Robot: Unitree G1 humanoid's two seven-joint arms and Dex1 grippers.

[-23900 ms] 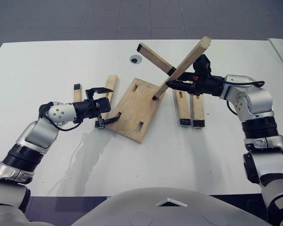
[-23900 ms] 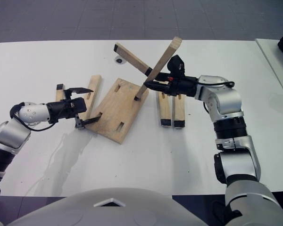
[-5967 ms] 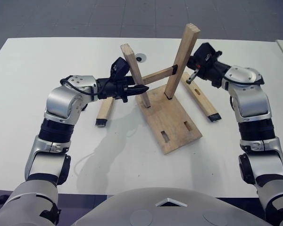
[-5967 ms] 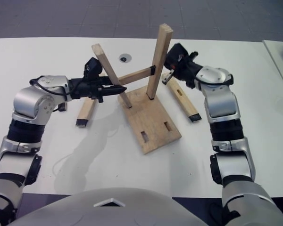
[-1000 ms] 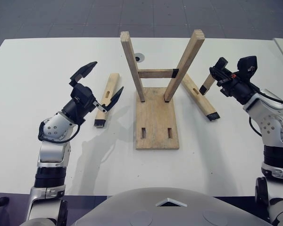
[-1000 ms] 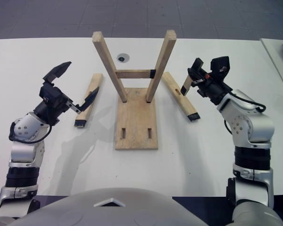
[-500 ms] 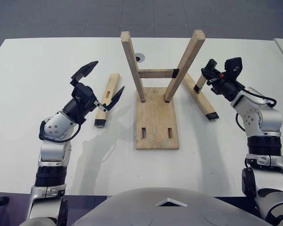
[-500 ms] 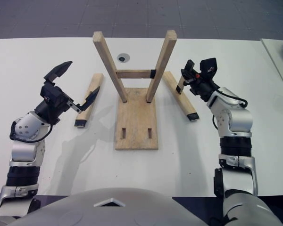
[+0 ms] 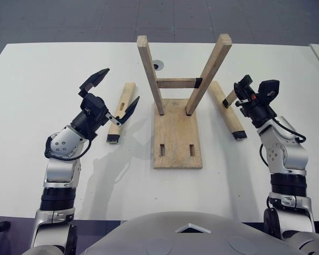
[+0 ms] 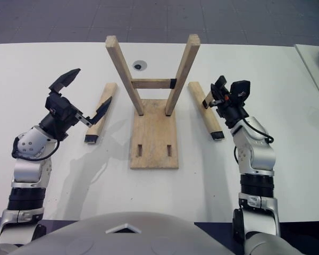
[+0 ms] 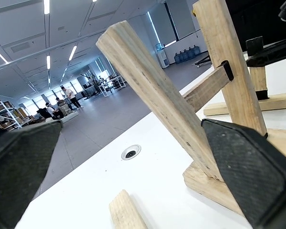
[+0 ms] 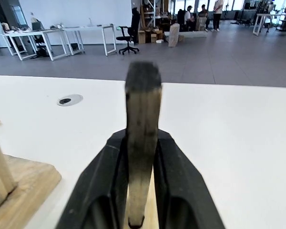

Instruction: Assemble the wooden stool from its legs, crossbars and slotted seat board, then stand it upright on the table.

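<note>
The slotted seat board (image 9: pixel 176 139) lies flat on the white table. Two legs (image 9: pixel 149 74) (image 9: pixel 208 71) stand in its far slots, splayed apart and joined by a crossbar (image 9: pixel 175 83). One loose leg (image 9: pixel 120 111) lies left of the board, another (image 9: pixel 227 110) to its right. My left gripper (image 9: pixel 113 95) hovers open beside the left loose leg, nothing between its fingers. My right gripper (image 9: pixel 238 95) is shut on a short crossbar (image 12: pixel 142 143) with a dark end, its lower end set in the right loose leg's slot.
A round cable hole (image 9: pixel 158 66) sits in the table behind the standing legs. Two near slots (image 9: pixel 176 150) in the seat board are unfilled. Bare white table (image 9: pixel 149 191) stretches in front of the board and on both outer sides.
My right gripper has carried the short crossbar a little nearer to me, its elbow tucking in. The right loose leg has swung slightly. The left arm has stayed put.
</note>
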